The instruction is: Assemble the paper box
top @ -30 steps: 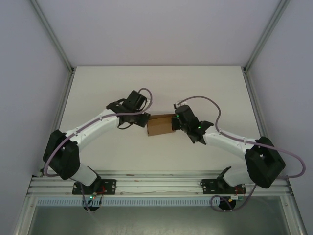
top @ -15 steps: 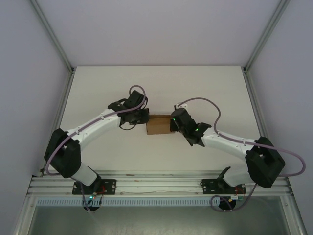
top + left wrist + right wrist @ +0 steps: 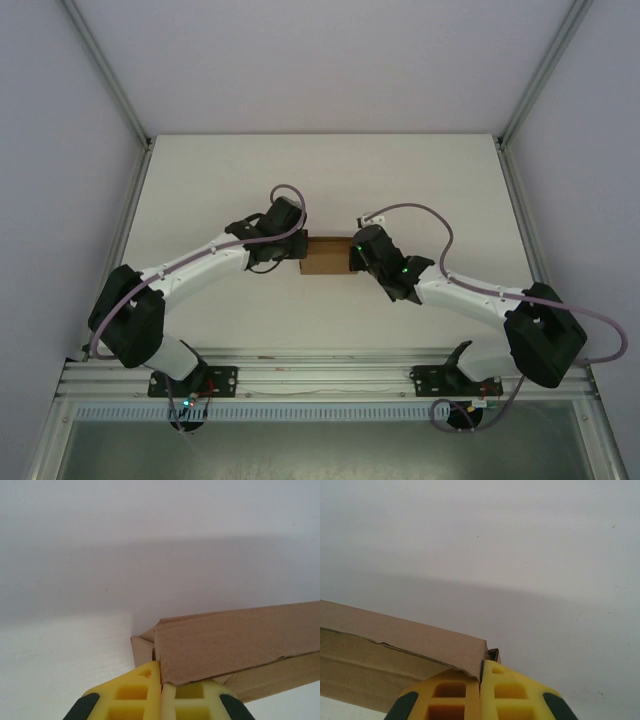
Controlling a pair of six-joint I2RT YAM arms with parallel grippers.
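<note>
Paper box (image 3: 325, 256) at centre of table (image 3: 200, 180) | left gripper (image 3: 161, 682) pinched closed on its left end | right gripper (image 3: 481, 680) pinched closed on its right end | advice: push both ends evenly so creases fold square.

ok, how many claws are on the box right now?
2. The left claw is at the left end of the paper box, and the right claw is at its right end. In the wrist views, each looks shut on a thin cardboard wall.
</note>
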